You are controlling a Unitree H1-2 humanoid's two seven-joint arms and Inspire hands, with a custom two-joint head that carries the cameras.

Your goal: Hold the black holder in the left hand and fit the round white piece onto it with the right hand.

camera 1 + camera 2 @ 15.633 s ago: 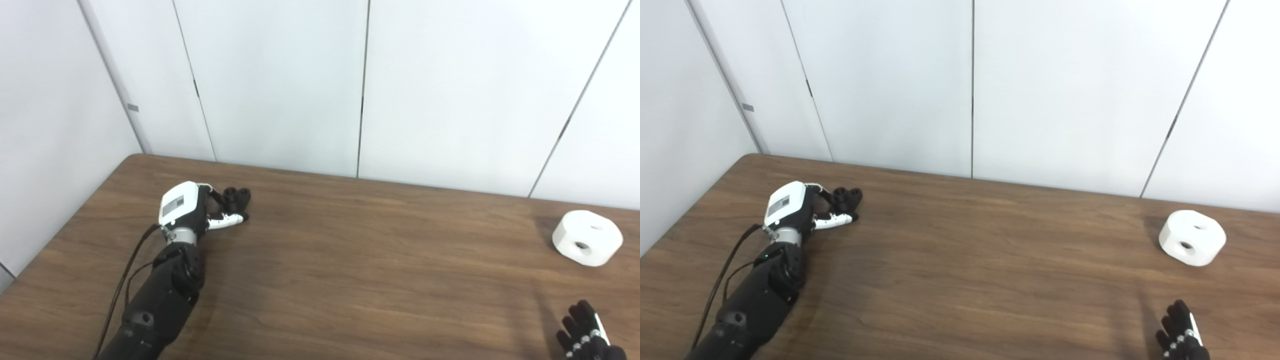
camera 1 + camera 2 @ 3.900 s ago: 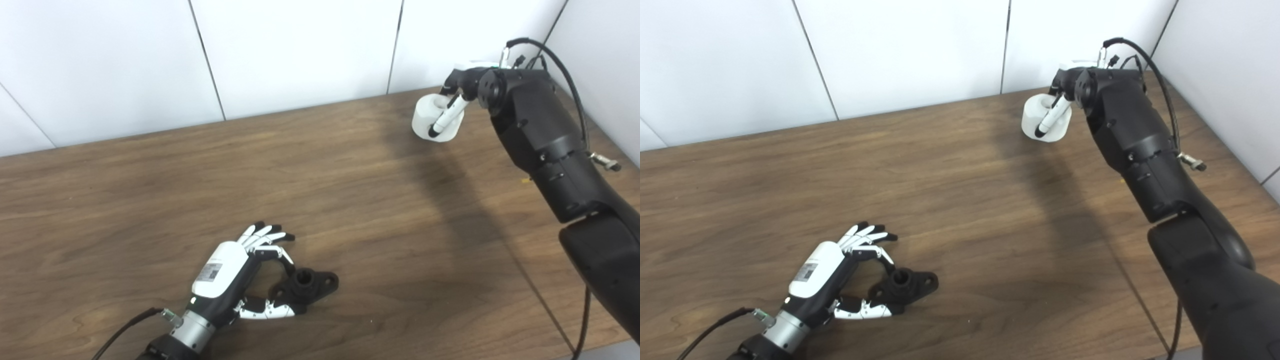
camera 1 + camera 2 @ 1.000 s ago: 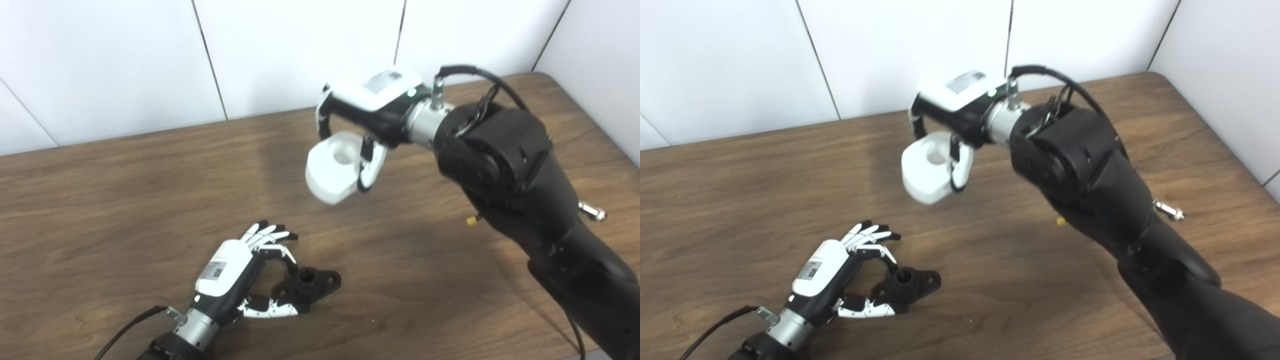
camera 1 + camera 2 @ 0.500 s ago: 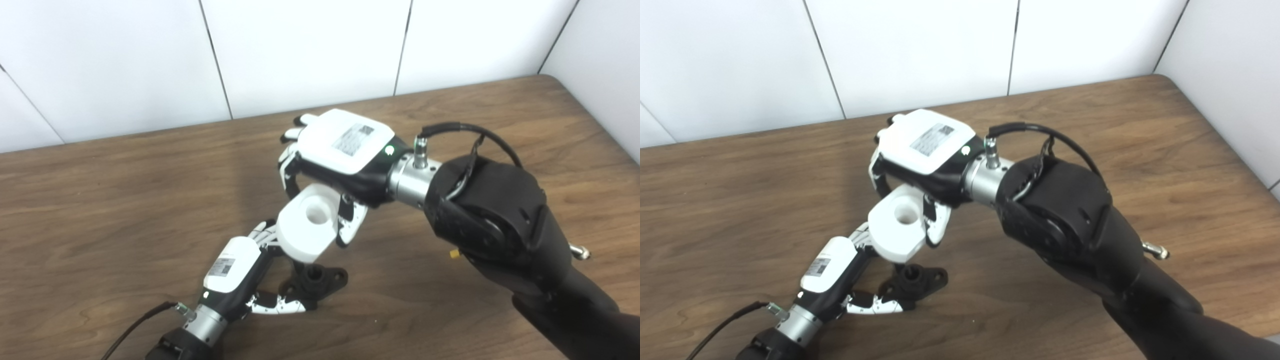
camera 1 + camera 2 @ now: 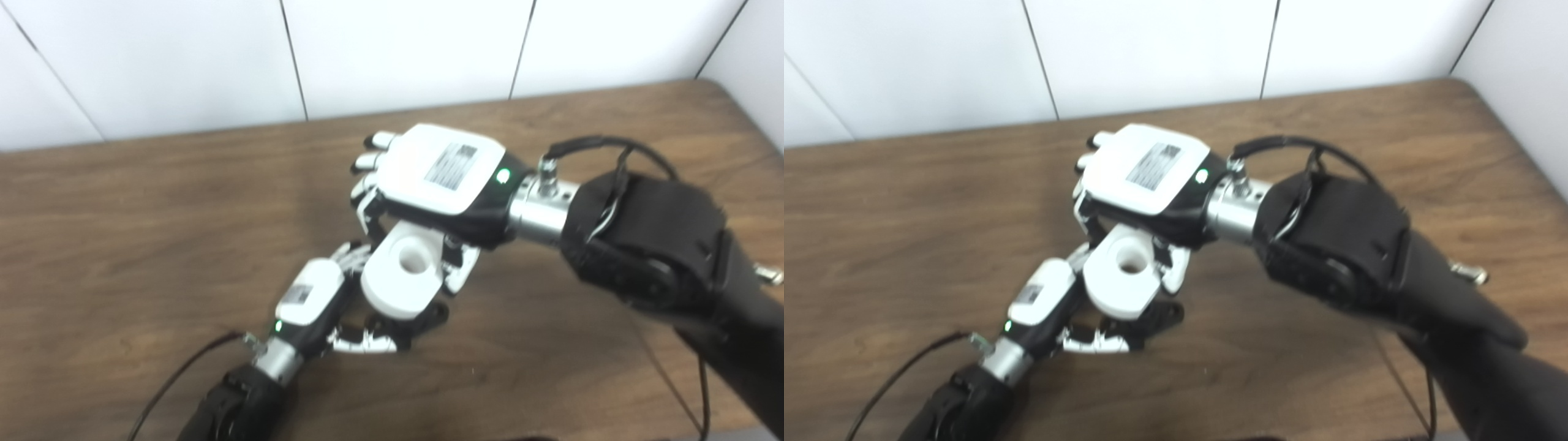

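We see the right hand (image 5: 438,184) reaching in over the middle of the brown wooden table (image 5: 122,202), palm down, its fingers (image 5: 456,278) curled around the round white piece (image 5: 401,278) and gripping it from above. The white piece is tilted, its central hole facing up and toward us. It sits directly over the black holder (image 5: 1160,318), which is mostly hidden beneath it; only a dark edge shows at the lower right. We cannot tell whether the piece touches the holder or hangs just above it. The left hand (image 5: 312,303) lies low on the table just left of the holder, thumb (image 5: 364,346) stretched along the near side of the holder and fingers bent toward it from behind the white piece. Whether this hand actually clamps the holder we cannot tell; the contact is covered. Both frames are slightly blurred. White wall panels (image 5: 398,49) stand behind the table.
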